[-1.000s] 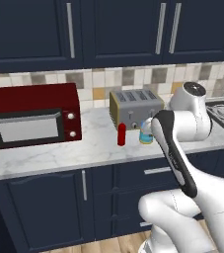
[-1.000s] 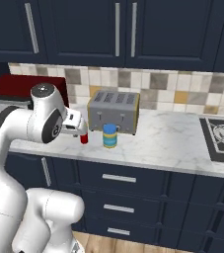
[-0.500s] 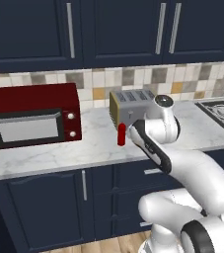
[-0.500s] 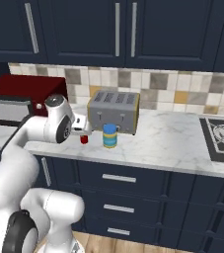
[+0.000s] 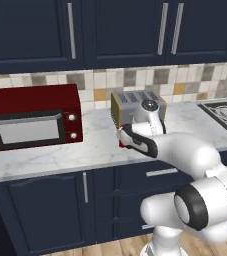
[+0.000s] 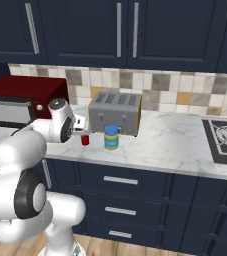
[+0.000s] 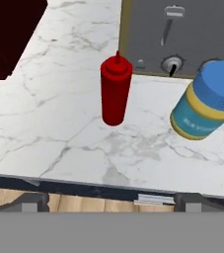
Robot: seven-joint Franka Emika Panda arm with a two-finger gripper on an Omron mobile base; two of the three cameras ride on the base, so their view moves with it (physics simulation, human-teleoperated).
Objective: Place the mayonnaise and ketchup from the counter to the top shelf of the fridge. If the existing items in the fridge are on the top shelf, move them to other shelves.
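1. The red microwave point(image 5: 32, 121) stands at the left end of the counter point(image 5: 60, 160), close to the tiled back wall.
2. The ketchup point(image 7: 115, 90) stands upright on the counter, in front of the left part of the toaster point(image 6: 115, 113).
3. The hand point(image 6: 81, 125) hangs above the counter just in front of the ketchup, and it holds nothing. Its fingers are spread wide, and in the hand view the two dark tips sit far apart at the bottom.
4. The grey toaster is behind both containers, near the back wall.
5. The mayonnaise point(image 7: 208, 102) stands upright right of the ketchup, apart from it, just in front of the toaster.
6. A black stove top point(image 6: 225, 140) lies at the right end of the counter.
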